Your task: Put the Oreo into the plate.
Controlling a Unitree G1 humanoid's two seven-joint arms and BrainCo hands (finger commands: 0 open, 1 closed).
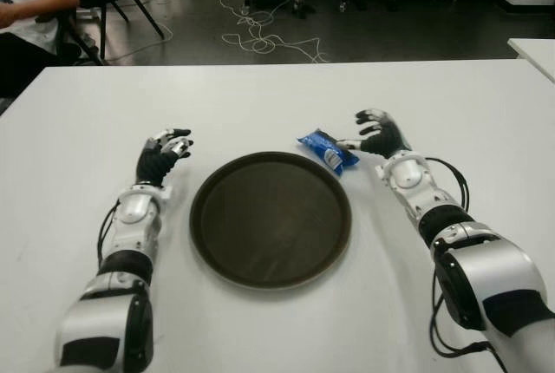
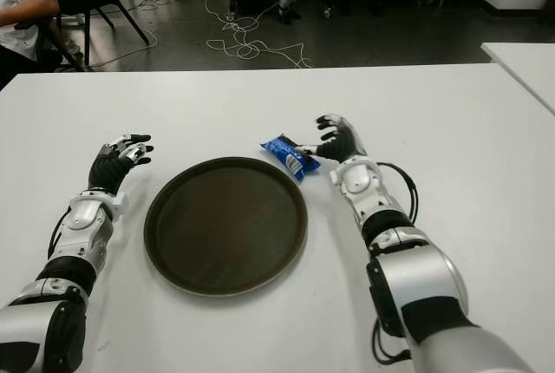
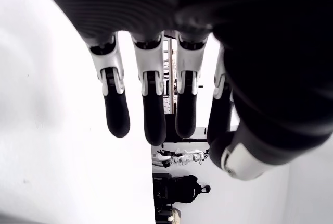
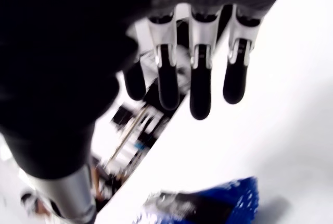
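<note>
The Oreo (image 1: 328, 149) is a blue packet lying on the white table (image 1: 260, 100), just off the far right rim of the round dark brown plate (image 1: 270, 243). My right hand (image 1: 373, 132) is immediately to the right of the packet, fingers spread, with the thumb tip at the packet's right end. In the right wrist view the fingers (image 4: 200, 86) stretch out straight above the blue packet (image 4: 208, 206) and hold nothing. My left hand (image 1: 165, 152) shows to the left of the plate, fingers (image 3: 148, 104) extended and empty.
A person (image 1: 26, 0) sits on a chair beyond the table's far left corner. Cables (image 1: 260, 39) lie on the floor behind the table. Another white table's corner (image 1: 533, 50) shows at the far right.
</note>
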